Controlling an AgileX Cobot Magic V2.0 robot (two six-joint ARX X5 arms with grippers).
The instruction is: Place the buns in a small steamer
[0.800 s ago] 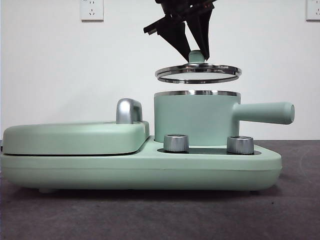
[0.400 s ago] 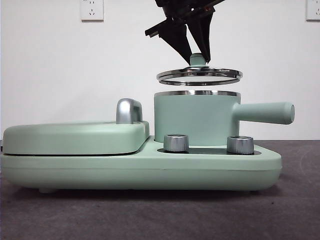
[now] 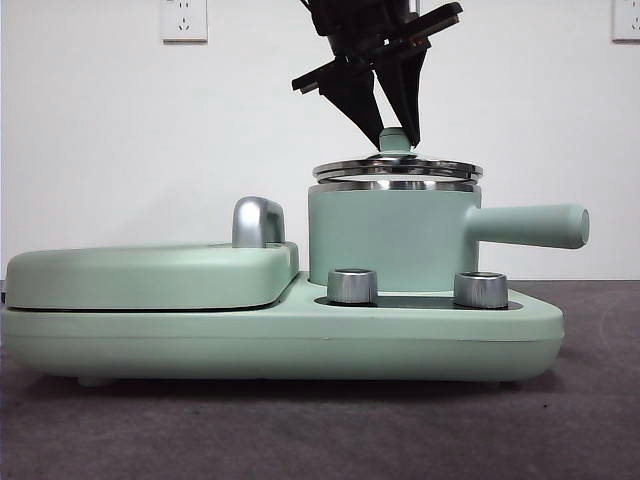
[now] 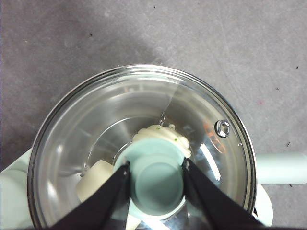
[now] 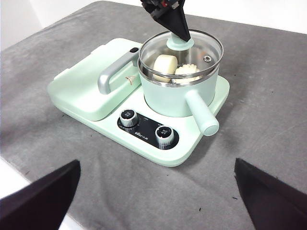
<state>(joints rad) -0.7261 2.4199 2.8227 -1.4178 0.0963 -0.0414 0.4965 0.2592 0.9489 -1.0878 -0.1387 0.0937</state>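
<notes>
Directly under left end effector (image 4: 156, 179), buns (image 5: 165, 65) fill steamer (image 3: 395, 240).

A dark gripper (image 3: 398, 133) comes down from the top edge, its two black jaws closed on the green knob (image 3: 394, 141) of the steel-rimmed lid (image 3: 397, 170). The lid hangs just above the rim of the small steamer (image 3: 390, 238), apparently not yet touching, though the level angle makes this hard to confirm. The steamer's long handle (image 3: 530, 225) points right. It stands on a mint-green base (image 3: 290, 340) above two chrome dials (image 3: 352, 286). To the left lies a flat griddle lid (image 3: 150, 275) with a chrome handle (image 3: 257, 222). The base rests on a grey tabletop (image 3: 300, 430).
</notes>
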